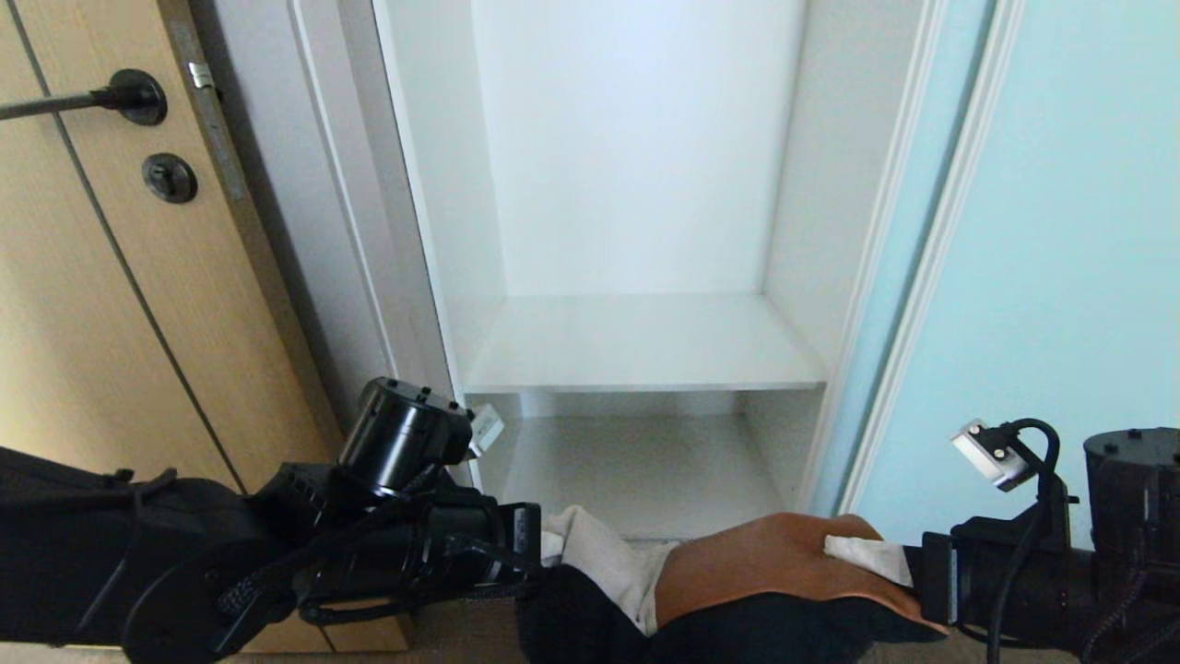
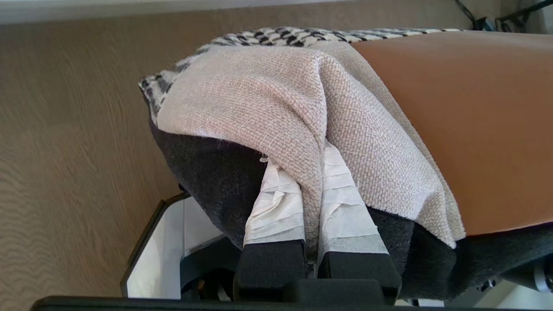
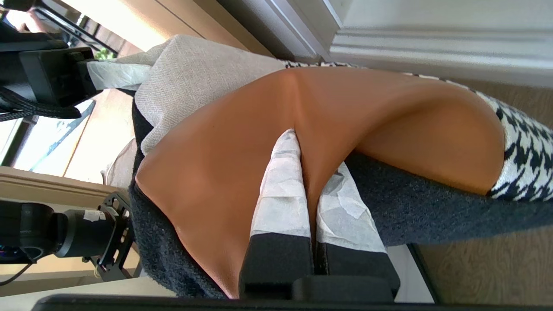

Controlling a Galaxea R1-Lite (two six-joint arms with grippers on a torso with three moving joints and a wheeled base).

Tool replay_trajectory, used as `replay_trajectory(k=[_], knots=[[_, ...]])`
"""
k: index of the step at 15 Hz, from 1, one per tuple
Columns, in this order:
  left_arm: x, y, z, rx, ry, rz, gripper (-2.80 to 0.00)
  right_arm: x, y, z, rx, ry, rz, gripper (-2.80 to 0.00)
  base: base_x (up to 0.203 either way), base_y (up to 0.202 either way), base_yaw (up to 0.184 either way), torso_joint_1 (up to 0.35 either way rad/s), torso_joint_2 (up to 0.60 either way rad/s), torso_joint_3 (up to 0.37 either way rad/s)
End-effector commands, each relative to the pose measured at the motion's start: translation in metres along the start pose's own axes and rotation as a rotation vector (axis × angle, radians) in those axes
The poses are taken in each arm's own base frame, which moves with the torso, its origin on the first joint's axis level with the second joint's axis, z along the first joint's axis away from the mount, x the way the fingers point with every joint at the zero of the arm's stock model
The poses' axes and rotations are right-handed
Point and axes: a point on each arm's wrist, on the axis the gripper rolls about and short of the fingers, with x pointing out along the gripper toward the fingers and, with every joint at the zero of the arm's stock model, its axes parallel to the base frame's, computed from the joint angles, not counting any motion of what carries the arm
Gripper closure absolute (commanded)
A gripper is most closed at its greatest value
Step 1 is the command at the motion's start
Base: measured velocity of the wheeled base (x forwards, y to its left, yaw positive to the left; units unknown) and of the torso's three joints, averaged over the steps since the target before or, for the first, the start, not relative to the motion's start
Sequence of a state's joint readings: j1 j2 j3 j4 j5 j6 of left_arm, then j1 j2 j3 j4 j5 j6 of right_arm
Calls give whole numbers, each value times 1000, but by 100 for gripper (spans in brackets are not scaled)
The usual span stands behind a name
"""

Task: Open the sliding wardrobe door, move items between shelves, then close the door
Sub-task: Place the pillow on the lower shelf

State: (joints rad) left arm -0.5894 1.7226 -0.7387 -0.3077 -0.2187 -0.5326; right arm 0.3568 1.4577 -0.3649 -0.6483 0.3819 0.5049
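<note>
Clothing bundle (image 1: 737,590) hangs between my two hands: left fingers (image 2: 276,207) pinch the white cloth (image 2: 259,99), right fingers (image 3: 281,194) pinch the tan piece (image 3: 224,142), below the white shelf (image 1: 636,346).

Wardrobe open: sliding door (image 1: 1060,277) pushed to the right, white shelf (image 1: 645,346) bare. Below it, L gripper (image 1: 533,544) & R gripper (image 1: 899,563) pinch opposite ends of clothing bundle (image 1: 737,590), tan piece on top, white cloth at left, black knit underneath. Wooden door (image 1: 83,304) w/ black lever far left.
</note>
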Motion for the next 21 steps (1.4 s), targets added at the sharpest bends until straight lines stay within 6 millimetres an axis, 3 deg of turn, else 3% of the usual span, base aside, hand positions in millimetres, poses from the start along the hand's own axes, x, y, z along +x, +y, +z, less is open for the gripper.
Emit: replay_trajectory(k=[1,21], knots=[[3,1,0,-3,5,1,0,2,-1,-1,5,7,0,0,0,0,0,-1,2,-197],[7,-3,9,1,-17,-10,0,18,-10,-2,25,50,-27,0,0,0,0,3,3,-198]])
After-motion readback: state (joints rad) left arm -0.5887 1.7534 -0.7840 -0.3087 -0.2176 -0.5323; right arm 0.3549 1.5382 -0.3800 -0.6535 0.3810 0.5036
